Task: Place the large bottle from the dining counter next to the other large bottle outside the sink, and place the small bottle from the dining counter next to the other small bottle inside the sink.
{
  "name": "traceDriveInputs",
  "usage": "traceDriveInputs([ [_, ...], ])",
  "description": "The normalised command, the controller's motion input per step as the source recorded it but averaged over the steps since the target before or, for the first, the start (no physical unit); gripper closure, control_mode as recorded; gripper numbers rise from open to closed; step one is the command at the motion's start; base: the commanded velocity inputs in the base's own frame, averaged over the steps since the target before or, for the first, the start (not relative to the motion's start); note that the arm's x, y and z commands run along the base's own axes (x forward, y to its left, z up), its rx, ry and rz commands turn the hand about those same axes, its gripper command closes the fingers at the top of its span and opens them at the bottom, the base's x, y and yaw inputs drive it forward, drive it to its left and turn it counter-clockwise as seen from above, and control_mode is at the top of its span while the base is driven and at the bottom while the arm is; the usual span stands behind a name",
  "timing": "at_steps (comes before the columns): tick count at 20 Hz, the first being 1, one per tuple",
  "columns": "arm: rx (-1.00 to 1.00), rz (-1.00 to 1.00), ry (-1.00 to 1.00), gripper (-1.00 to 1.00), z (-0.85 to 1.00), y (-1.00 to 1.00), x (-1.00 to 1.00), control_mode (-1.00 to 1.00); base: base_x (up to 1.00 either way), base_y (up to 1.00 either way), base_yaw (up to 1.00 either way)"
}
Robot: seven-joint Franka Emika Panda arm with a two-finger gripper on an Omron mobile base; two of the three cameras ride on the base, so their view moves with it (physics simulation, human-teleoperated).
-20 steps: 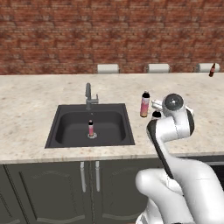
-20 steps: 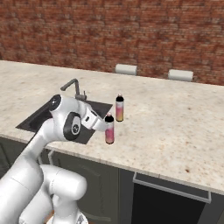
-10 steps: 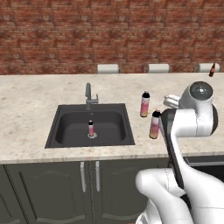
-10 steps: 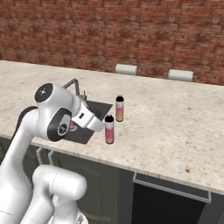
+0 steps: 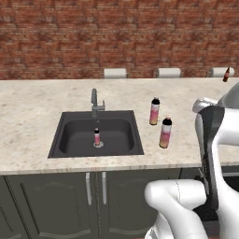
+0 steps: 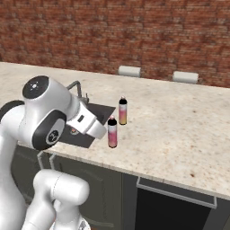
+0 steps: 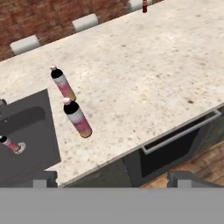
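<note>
Far across the worktop (image 5: 42,100), at its back edge by the white stool cushions, stands small bottle (image 5: 226,74), upright, dark, narrow-necked, well apart from everything else. Likely light, stiff and smooth-sided, so prone to slip or tip. Best taken around the wider body below the neck, squarely and low enough not to topple it.

Nearer, two tall bottles (image 5: 165,132) upright just beside each other, right of the sink (image 5: 70,144). Too alike at this size to tell which came from the dining side.

Down in the sink, near the drain, other small bottle (image 5: 97,137), upright.

Pincer (image 7: 113,180) open wide, holding nothing, looking down over the worktop from above and in front.

Compared with a second ago: arm swung up and back from beside the front tall bottle, hand now clear of both. Bottles unmoved.
</note>
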Motion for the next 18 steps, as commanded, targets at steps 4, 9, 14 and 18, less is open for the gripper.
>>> traceDriveInputs([
  [4, 0.01, 0.07, 0.00, -1.00, 0.30, -0.02, -0.81, -1.00, 0.00, 0.00, 0.00],
  [9, 0.00, 0.07, 0.00, -1.00, 0.25, 0.08, -0.26, -1.00, 0.00, 0.00, 0.00],
  [14, 0.00, 0.02, 0.00, -1.00, 0.12, 0.04, 0.11, 1.00, -0.03, -0.04, 0.03],
  [18, 0.00, 0.00, 0.00, -1.00, 0.00, 0.00, 0.00, 1.00, -0.59, -0.60, 0.01],
])
